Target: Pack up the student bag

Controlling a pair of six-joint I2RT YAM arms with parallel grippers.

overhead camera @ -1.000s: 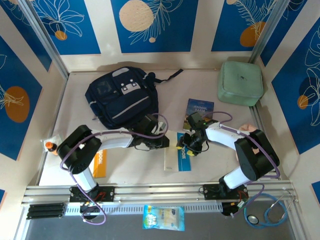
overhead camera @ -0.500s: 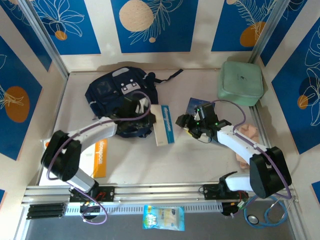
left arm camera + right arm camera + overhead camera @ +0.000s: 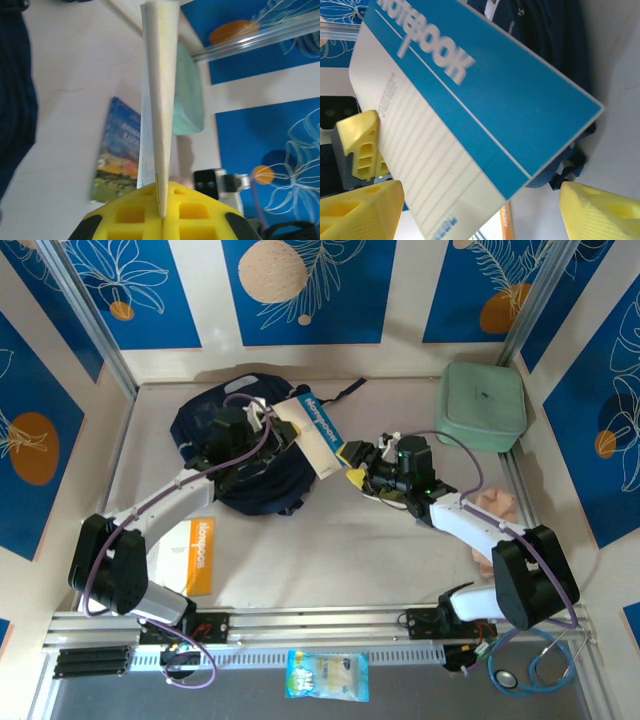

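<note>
The left hand (image 3: 162,220) is clamped on a thin blue-and-white notebook (image 3: 318,435). In the left wrist view its yellow fingers (image 3: 125,215) press together on the notebook's edge, and the pages rise straight up from the grip. From above, the notebook is held off the tabletop (image 3: 330,550), tilted, with one end over the right side of the student bag (image 3: 200,430) and the other end slanting toward the middle.

The navy bag lies toward the far left corner of the tabletop, its grey-white striped pocket facing up and a black strap (image 3: 340,390) trailing toward the far edge.

The right hand (image 3: 353,465) is just beside the notebook's lower end with its jaws wide apart. In the right wrist view its yellow fingertips (image 3: 362,210) stand on either side of the cover, which is printed "NOTEBOOK". Whether they touch the cover cannot be told.

A paperback with a colourful cover (image 3: 117,150) lies flat under the right arm. A pale green zip case (image 3: 480,405) sits in the far right corner. An orange notebook (image 3: 200,545) lies near the left edge, well apart from the bag.
</note>
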